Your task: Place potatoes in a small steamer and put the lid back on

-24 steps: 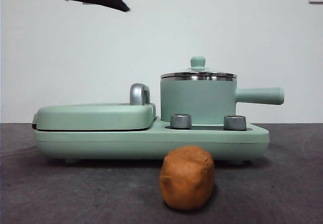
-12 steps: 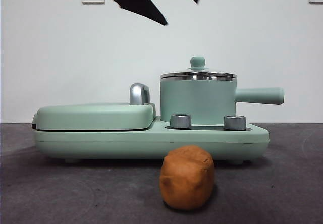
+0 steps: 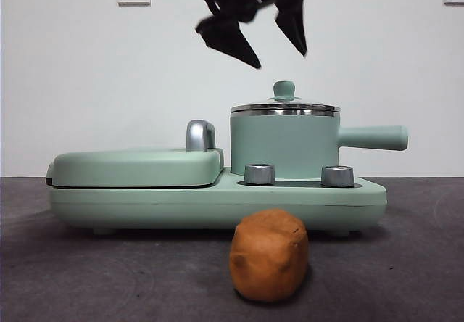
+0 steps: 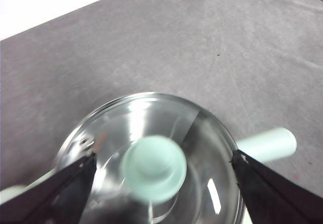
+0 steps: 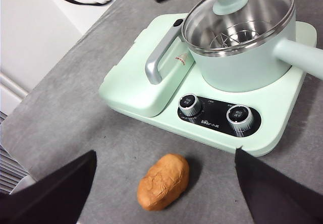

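Orange-brown, matte and lumpy: one potato [image 3: 269, 255] alone on the grey counter [image 3: 80, 264], nearest the front camera, just ahead of the mint-green cooker base [image 3: 217, 200]. Likely firm, fairly light and not slippery; best taken across its narrower middle. Watched from above by the right gripper [image 5: 164, 183], well clear of everything, fingers spread wide, nothing held.

Behind the potato, on the base: two steel dials [image 3: 259, 174], one flat griddle cover [image 3: 134, 167] with one chrome handle [image 3: 201, 135], and one small steamer [image 3: 284, 146] with a straight side handle [image 3: 373, 138] pointing away from the griddle.

Resting on the steamer rim: one glass lid [image 3: 285, 108], steel-edged, probably smooth, breakable and heavier than it looks. Only sensible hold: the small green knob [image 3: 284, 89] at the centre.

Directly above that knob, not touching: left gripper [image 3: 279, 57], fingers [image 3: 296, 28] wide open, one to each side of the knob in the left wrist view. Lid not yet lifted; potato not yet in the steamer.
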Controlling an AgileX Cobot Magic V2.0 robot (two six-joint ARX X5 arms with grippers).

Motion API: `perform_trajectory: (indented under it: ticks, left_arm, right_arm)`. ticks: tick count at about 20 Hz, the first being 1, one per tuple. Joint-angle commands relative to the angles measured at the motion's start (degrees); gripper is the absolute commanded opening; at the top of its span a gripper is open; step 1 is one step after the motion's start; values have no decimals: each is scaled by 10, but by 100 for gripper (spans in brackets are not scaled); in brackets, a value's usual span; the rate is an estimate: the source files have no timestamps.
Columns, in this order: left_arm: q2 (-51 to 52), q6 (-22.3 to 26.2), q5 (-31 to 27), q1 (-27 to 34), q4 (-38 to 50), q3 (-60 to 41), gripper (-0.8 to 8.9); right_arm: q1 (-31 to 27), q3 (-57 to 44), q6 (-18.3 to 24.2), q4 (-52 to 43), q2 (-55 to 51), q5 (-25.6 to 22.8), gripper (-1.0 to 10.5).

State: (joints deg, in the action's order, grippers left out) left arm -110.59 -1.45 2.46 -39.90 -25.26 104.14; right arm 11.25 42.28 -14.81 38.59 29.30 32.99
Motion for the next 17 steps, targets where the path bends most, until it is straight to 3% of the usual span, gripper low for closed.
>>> perform_trajectory:
  ticks: [1,11,17]
  left_arm:
    - [-29,8,-2,-8,40,19,436]
    - [-64,2,-28,-14,38,19,429]
    - [-64,13,-28,-14,27,19,365]
  right_arm:
    - [3,10,2,-4,2,3,436]
    - [3,10,3,-4,2,15,436]
    - [3,10,2,-4,2,15,436]
